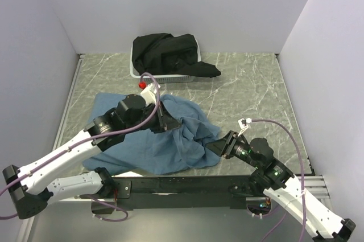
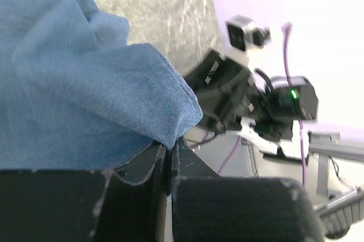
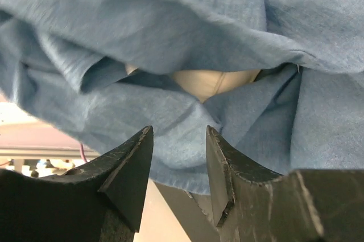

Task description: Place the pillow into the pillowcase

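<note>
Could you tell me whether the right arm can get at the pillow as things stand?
Probably not directly: the pillowcase drapes over the pillow, leaving only a small cream patch showing between folds just beyond the open jaws of the right arm.

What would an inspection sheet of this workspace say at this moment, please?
Surface: grey marbled tabletop, no spills seen.
Job's things: blue pillowcase crumpled at centre-left; of the pillow, only a cream patch shows between its folds, in the right wrist view.
Clutter: white basket at the back, with a black cloth heaped in it and spilling over its right side.
Grippers: left gripper shut on a pillowcase fold; right gripper open, facing the fabric.
Cables: purple cables loop off both wrists; no snag seen.
Surroundings: pale walls on three sides.
</note>
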